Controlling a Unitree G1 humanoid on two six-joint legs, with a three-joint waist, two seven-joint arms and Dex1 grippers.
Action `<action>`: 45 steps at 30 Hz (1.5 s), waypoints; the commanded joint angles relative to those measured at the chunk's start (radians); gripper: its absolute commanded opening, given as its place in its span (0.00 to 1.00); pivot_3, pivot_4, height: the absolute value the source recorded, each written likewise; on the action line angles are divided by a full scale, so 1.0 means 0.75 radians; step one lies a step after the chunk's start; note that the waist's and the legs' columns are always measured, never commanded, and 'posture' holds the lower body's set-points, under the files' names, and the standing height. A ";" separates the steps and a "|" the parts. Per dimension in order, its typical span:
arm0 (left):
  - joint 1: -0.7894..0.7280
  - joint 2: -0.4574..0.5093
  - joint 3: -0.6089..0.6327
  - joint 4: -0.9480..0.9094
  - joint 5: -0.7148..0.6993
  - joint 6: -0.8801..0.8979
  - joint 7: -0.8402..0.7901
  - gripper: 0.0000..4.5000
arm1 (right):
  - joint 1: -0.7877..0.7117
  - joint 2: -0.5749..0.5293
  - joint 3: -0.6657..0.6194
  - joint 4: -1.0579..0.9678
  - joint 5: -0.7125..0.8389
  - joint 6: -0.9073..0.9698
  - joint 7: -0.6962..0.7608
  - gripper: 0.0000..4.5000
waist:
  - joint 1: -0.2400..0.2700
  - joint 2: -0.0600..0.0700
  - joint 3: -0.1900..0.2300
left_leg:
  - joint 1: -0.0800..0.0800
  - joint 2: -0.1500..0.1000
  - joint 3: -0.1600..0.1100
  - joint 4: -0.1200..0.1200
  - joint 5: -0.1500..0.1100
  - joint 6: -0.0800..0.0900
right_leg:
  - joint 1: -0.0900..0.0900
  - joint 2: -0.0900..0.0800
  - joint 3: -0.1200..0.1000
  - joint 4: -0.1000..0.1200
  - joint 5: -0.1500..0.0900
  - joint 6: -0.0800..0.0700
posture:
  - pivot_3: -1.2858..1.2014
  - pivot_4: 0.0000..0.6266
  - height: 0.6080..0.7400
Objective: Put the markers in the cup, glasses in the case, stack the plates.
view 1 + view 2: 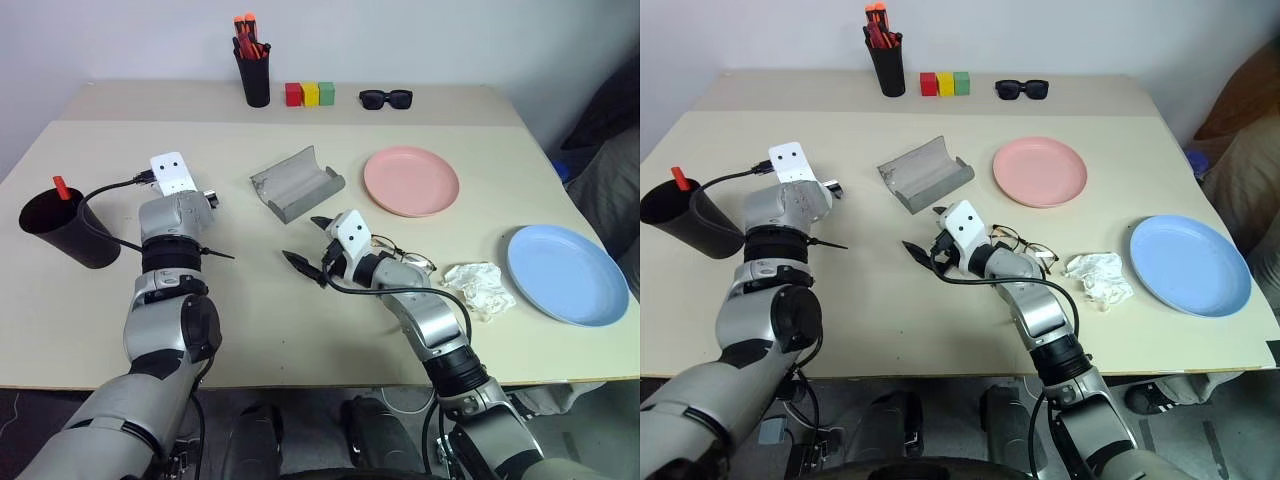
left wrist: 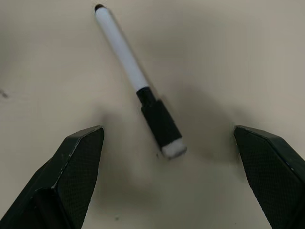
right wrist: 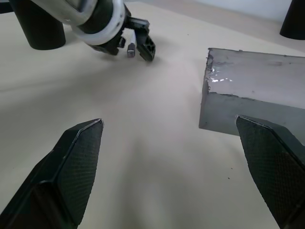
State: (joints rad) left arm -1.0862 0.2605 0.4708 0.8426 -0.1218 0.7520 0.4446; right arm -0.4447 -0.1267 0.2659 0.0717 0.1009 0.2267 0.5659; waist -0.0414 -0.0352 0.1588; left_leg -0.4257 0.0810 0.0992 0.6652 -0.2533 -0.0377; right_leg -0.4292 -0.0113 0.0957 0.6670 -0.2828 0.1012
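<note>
Markers: 1 sits in the cup [image 1: 62, 228], the white marker [image 2: 138, 83] lies between the left gripper's [image 2: 178, 179] spread fingers; right gripper [image 3: 174, 174] wide, empty; glasses [image 1: 400, 253], plates wait

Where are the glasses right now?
The wire-framed glasses lie on the table, just behind the right arm's wrist, between the open grey case and the crumpled white tissue, in front of the pink plate.

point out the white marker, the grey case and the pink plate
white marker [image 2: 125, 53], left wrist view, on its white barrel
grey case [image 1: 297, 181], left eye view, on its open inside
pink plate [image 1: 411, 181], left eye view, on its middle
</note>
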 commanded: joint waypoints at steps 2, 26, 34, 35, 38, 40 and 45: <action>-0.080 0.045 0.100 0.168 -0.089 -0.128 0.054 0.83 | 0.010 0.000 -0.006 -0.061 -0.007 -0.031 -0.009 1.00 | 0.000 0.000 0.000 | 0.000 0.000 0.000 0.000 0.000 0.000 | 0.000 0.000 0.000 0.000 0.000 0.000 | 0.52 0.24 0.87; 0.522 0.114 -0.181 -1.010 0.128 -0.872 -0.235 0.02 | 0.031 0.048 -0.075 -0.284 0.367 0.061 0.211 1.00 | -0.002 0.001 0.001 | 0.001 0.002 0.002 -0.004 0.005 -0.010 | -0.001 0.001 0.000 0.001 0.000 0.000 | 0.52 0.24 0.87; 0.843 0.163 0.002 -1.315 0.261 -0.898 -0.084 0.02 | 0.007 0.045 -0.063 -0.255 0.405 0.131 0.248 1.00 | 0.036 -0.002 -0.001 | 0.002 0.002 0.001 0.000 0.001 -0.002 | 0.001 0.000 0.000 0.001 0.000 -0.001 | 0.52 0.24 0.87; 0.874 0.156 0.017 -1.331 0.266 -0.898 -0.075 0.02 | 0.003 0.045 -0.062 -0.249 0.403 0.132 0.249 1.00 | 0.041 -0.002 -0.001 | 0.001 0.001 0.002 0.001 0.001 -0.002 | 0.002 -0.001 0.000 0.000 0.000 -0.001 | 0.52 0.24 0.87; 0.931 0.122 0.039 -1.339 0.241 -0.892 -0.066 0.02 | -0.008 0.045 -0.060 -0.237 0.401 0.134 0.257 1.00 | 0.041 -0.002 -0.002 | 0.002 0.001 0.002 0.001 0.001 -0.001 | 0.002 -0.001 0.000 0.000 0.000 -0.001 | 0.52 0.24 0.87; 0.944 0.105 0.040 -1.334 0.233 -0.897 -0.067 0.02 | -0.013 0.044 -0.059 -0.230 0.401 0.134 0.262 1.00 | 0.039 -0.003 -0.002 | 0.002 0.001 0.001 0.001 0.001 -0.001 | 0.002 -0.001 -0.001 0.000 0.000 -0.001 | 0.52 0.24 0.87; 0.949 0.076 0.026 -1.232 0.213 -0.923 -0.092 0.02 | -0.020 0.045 -0.059 -0.222 0.400 0.137 0.269 1.00 | 0.036 -0.003 -0.002 | 0.002 0.002 0.001 0.001 0.001 -0.001 | 0.002 -0.001 -0.001 0.000 0.000 -0.001 | 0.52 0.24 0.87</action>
State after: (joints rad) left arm -0.3664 0.3150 0.4913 -0.0993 0.0470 0.0807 0.3875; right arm -0.4370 -0.0976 0.2257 -0.0806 0.3875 0.3354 0.7617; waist -0.0142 -0.0372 0.1572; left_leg -0.4243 0.0821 0.1003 0.6657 -0.2528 -0.0385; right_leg -0.4276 -0.0117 0.0951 0.6669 -0.2824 0.1004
